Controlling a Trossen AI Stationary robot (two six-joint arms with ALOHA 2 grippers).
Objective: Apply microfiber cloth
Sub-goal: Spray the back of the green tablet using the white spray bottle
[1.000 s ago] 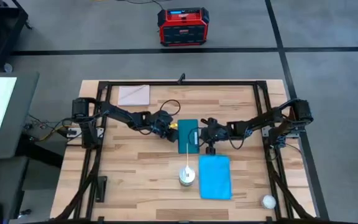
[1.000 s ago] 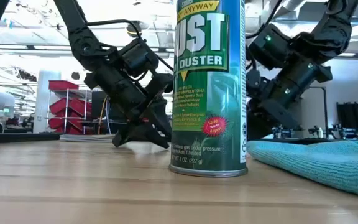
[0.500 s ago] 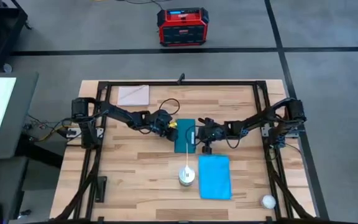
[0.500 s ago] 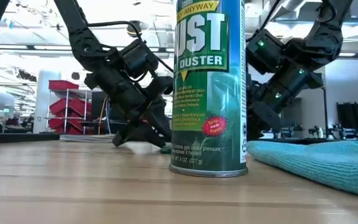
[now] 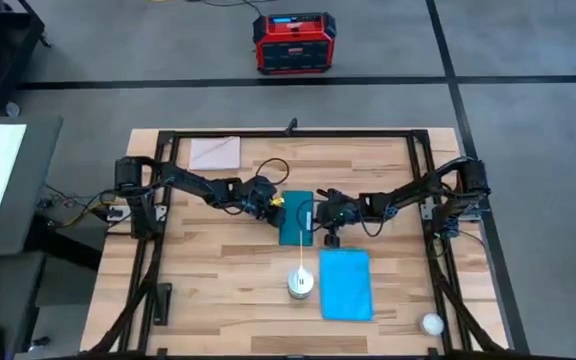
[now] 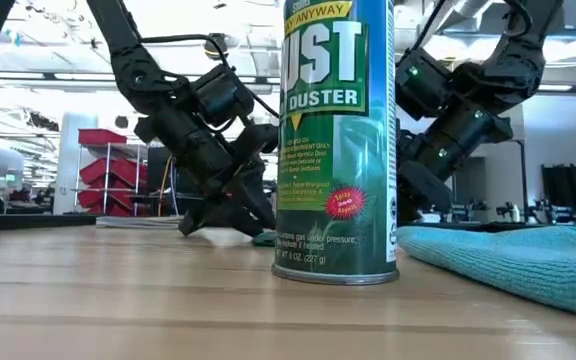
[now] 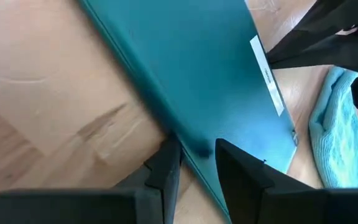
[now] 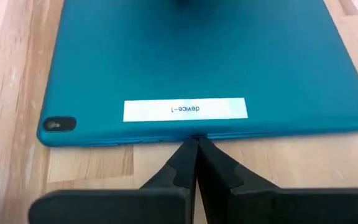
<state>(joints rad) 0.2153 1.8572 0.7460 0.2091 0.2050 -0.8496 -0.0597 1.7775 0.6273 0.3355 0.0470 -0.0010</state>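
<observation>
Cloth job looks barely started: microfiber cloth (image 5: 346, 284) lies untouched just beside the tablet (image 5: 296, 218), which the left gripper (image 7: 194, 155) pinches by its edge, while the right gripper (image 8: 196, 151) is closed empty against the opposite edge.

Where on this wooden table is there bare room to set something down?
Free patches: the wood in front of the left gripper, left of the green dust-spray can; also the back right corner behind the right gripper. Crowded: the middle, where both grippers meet the dark teal tablet, with the sky-blue microfiber cloth beside the can.
</observation>
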